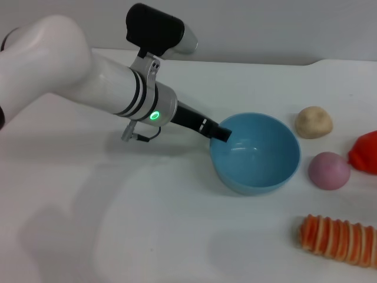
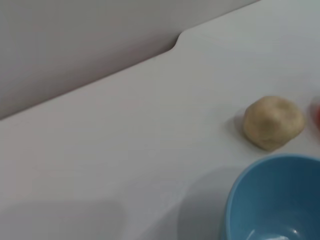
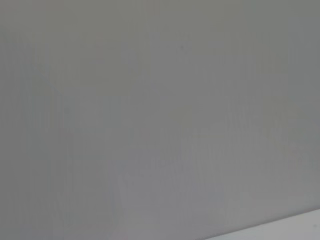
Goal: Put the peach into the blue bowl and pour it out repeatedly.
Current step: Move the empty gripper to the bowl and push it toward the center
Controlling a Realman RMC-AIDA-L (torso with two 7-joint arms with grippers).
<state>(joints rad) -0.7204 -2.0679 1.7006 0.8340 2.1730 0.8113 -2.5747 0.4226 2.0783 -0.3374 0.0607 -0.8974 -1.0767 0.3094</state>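
Note:
The light blue bowl (image 1: 268, 181) sits empty at the middle right of the white table; it also shows in the left wrist view (image 2: 272, 197). My left gripper (image 1: 222, 133) reaches in from the left, and its black fingers close over the bowl's near-left rim. The pink-mauve peach (image 1: 328, 170) lies on the table just right of the bowl, apart from it and outside it. My right gripper is out of view; the right wrist view shows only a grey wall.
A beige lumpy ball (image 1: 313, 122) lies behind the peach and also shows in the left wrist view (image 2: 273, 122). A red-orange item (image 1: 366, 152) sits at the right edge. An orange ribbed item (image 1: 339, 240) lies at the front right.

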